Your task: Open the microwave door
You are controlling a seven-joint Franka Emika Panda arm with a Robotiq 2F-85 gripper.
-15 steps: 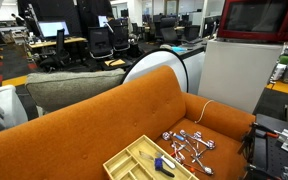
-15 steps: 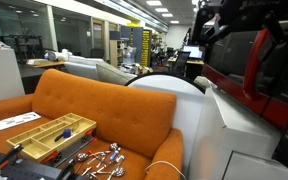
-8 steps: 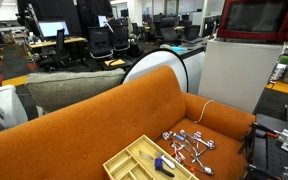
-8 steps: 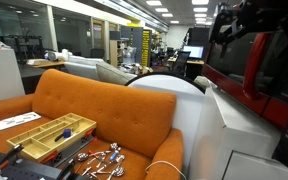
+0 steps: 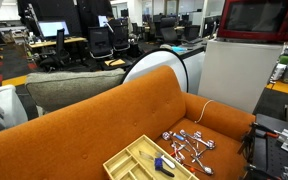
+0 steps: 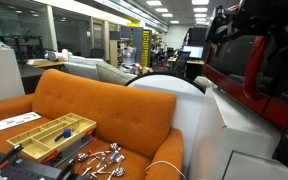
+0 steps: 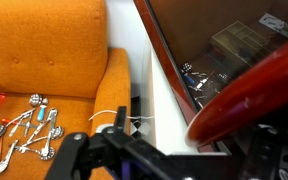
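The red microwave [image 5: 259, 18] stands on a tall white cabinet [image 5: 229, 70]. Its door [image 5: 254, 16], a red frame around a dark window, looks closed there. In an exterior view the black arm and gripper [image 6: 234, 28] are at the microwave's front [image 6: 234, 62], by the door's red vertical handle [image 6: 254, 72]. In the wrist view the dark glass door [image 7: 214, 45] runs diagonally, and the thick red handle [image 7: 249, 95] lies between my gripper's [image 7: 194, 138] two dark, spread fingers. The gripper looks open around the handle.
An orange sofa [image 5: 94, 120] stands beside the cabinet and also shows in the other exterior view [image 6: 94, 100]. On it lie a yellow compartment tray [image 5: 144, 160] and several metal utensils [image 7: 29, 125]. A white cable [image 7: 114, 115] hangs by the cabinet. Office desks and chairs are behind.
In an exterior view the arm has shifted slightly to the right, closer to the microwave's front. The door and the sofa items have not moved.
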